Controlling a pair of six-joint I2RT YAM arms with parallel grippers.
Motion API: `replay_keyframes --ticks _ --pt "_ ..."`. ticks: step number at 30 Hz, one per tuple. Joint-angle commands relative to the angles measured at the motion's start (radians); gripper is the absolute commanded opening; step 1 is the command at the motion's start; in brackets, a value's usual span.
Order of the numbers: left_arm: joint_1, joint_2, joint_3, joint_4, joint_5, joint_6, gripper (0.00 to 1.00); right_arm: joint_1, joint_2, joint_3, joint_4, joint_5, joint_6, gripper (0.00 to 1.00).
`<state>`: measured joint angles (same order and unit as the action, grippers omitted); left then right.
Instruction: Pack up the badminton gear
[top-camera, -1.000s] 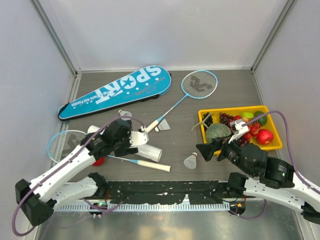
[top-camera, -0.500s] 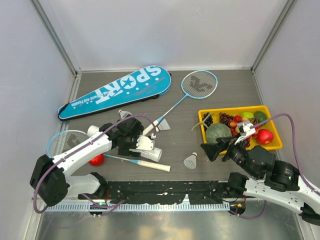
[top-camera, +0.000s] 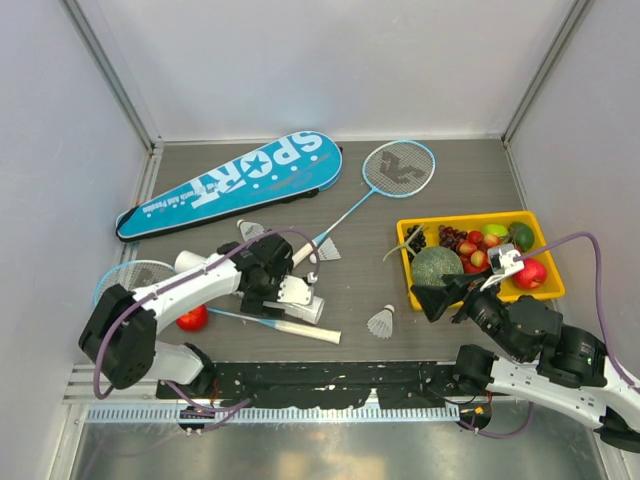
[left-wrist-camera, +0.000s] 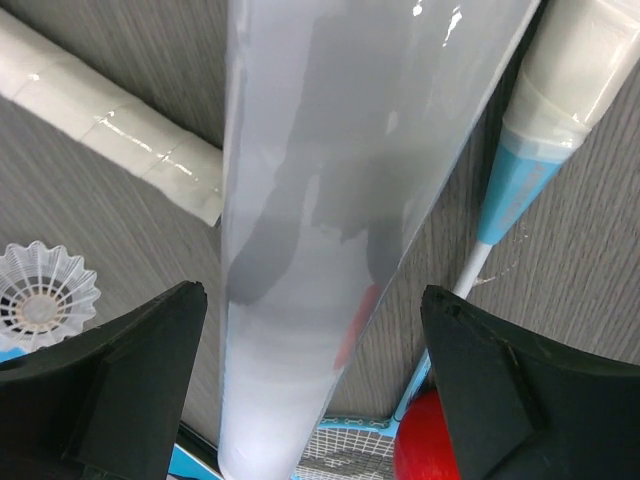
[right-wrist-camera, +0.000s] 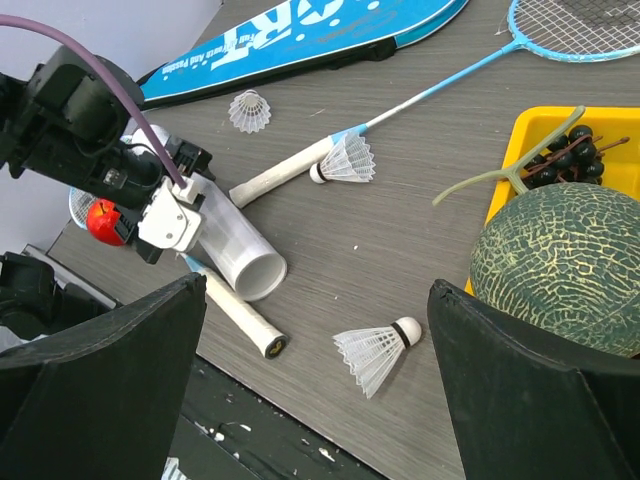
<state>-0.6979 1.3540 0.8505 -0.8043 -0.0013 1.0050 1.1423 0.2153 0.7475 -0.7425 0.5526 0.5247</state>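
Note:
The long white tube (top-camera: 262, 288) lies on the table at front left, open end to the right. My left gripper (top-camera: 258, 278) is open and straddles it; in the left wrist view the tube (left-wrist-camera: 340, 200) runs between the spread fingers (left-wrist-camera: 120, 380) without touching them. One racket (top-camera: 398, 165) lies at the back. The other racket (top-camera: 130, 280) lies under the tube, its handle (top-camera: 305, 332) at the front. Shuttlecocks lie at back left (top-camera: 250, 229), at the middle (top-camera: 327, 250) and at the front (top-camera: 381, 320). The blue SPORT bag (top-camera: 235, 180) lies at back left. My right gripper (top-camera: 440, 298) is open and empty, above and right of the front shuttlecock (right-wrist-camera: 375, 355).
A yellow tray (top-camera: 470, 219) of fruit with a green melon (top-camera: 436, 265) stands at the right, close to my right gripper. A small red ball (top-camera: 192, 319) lies beside the left arm. Grey walls close in the table on three sides.
My left gripper has moved right along the tube and now straddles its middle. My right gripper has drifted a little to the right. The gear has not moved.

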Motion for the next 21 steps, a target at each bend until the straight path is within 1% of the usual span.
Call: replay_keyframes --ticks 1,10,14,17,21 --pt "-0.002 0.056 0.039 0.039 0.014 0.015 0.91 0.004 -0.021 0.030 -0.008 0.038 -0.005 0.95" --pt "-0.011 0.165 0.051 0.073 0.020 -0.020 0.83 0.002 -0.053 0.032 -0.021 0.061 -0.002 0.96" --pt "-0.011 0.155 0.047 0.070 0.023 -0.019 0.66 0.002 -0.047 0.036 -0.021 0.064 0.000 0.95" --pt "-0.011 0.116 0.059 0.062 0.021 -0.019 0.44 0.004 -0.045 0.038 -0.021 0.064 0.004 0.96" --pt "-0.011 0.053 0.119 -0.002 0.043 -0.055 0.31 0.004 -0.042 0.035 -0.020 0.064 0.017 0.95"
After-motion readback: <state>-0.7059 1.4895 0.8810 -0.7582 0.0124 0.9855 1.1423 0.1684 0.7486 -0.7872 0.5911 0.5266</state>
